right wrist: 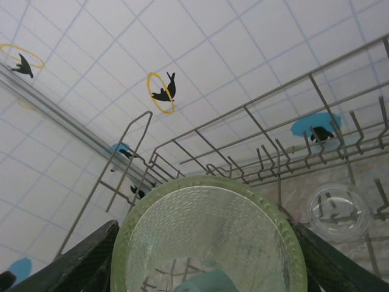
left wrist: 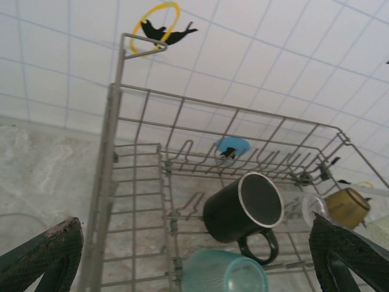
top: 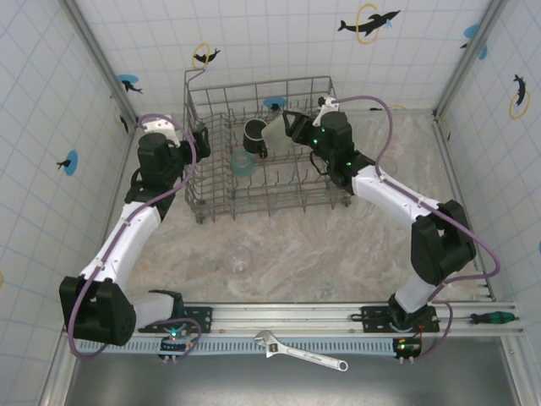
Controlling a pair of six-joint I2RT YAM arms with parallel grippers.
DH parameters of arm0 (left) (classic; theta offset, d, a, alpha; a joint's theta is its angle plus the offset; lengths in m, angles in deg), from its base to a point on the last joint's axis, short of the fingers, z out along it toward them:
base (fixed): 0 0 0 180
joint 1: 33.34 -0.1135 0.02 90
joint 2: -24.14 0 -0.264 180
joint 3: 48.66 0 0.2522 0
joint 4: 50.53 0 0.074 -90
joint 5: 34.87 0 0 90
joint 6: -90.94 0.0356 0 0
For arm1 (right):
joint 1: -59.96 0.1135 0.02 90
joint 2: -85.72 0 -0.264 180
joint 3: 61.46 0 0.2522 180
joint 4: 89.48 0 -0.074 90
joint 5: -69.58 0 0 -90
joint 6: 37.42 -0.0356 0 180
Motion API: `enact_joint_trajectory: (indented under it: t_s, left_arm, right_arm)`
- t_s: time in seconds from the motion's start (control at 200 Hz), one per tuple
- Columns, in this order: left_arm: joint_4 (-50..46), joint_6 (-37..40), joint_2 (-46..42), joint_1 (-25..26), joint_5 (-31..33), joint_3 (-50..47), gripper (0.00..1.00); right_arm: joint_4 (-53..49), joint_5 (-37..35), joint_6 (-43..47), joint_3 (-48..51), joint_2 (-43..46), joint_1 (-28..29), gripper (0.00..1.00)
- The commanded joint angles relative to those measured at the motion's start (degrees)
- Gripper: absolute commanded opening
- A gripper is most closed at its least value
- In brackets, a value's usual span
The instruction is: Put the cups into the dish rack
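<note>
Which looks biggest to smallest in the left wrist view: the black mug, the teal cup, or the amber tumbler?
1. black mug
2. teal cup, cut off by the frame edge, so unsure against the mug
3. amber tumbler, smallest, though it sits farther from the camera

Light is bright, even and diffuse in every view; the white walls (top: 279, 42) look slightly washed out. The rack (top: 262, 201) casts only a faint, soft shadow on the bench (top: 338, 254). The left wrist view is a little soft. The green cup (right wrist: 209, 243), close to the right wrist lens, is blurred.
</note>
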Motion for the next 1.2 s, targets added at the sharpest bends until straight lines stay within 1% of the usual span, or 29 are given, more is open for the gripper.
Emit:
enact_joint_trajectory:
  t_s: [0.0,0.195,0.455,0.666,0.866,1.036,1.191]
  left_arm:
    - [-1.7,1.6,-1.9,-1.3,2.8,-0.2,0.97]
    - [-2.3,2.0,-2.0,-2.3,5.1,-0.4,0.97]
    - [-2.0,2.0,-2.1,-2.6,5.1,-1.5,0.97]
    - [-1.8,2.0,-1.9,-2.6,4.5,-1.7,0.97]
    - [-1.1,2.0,-1.6,-3.1,3.1,-2.2,0.97]
    - [0.1,0.2,-0.9,-3.5,0.7,-2.8,0.97]
    - [0.0,0.1,-0.5,-3.7,0.7,-2.8,0.97]
  right_arm:
    - [-3.7,-5.3,7.5,-4.1,-2.3,1.1,0.32]
    - [-8.3,-9.4,13.9,-8.9,-6.0,2.6,0.32]
    - [-10.9,-11.5,20.1,-14.4,-11.1,2.7,0.32]
    - [-11.1,-13.7,23.3,-15.4,-13.5,3.2,0.32]
    - [-10.8,-12.7,26.2,-15.8,-15.4,3.3,0.33]
    - [-10.3,-12.8,28.3,-16.2,-17.1,3.4,0.33]
    - [-10.0,-12.6,29.8,-16.8,-18.9,3.6,0.33]
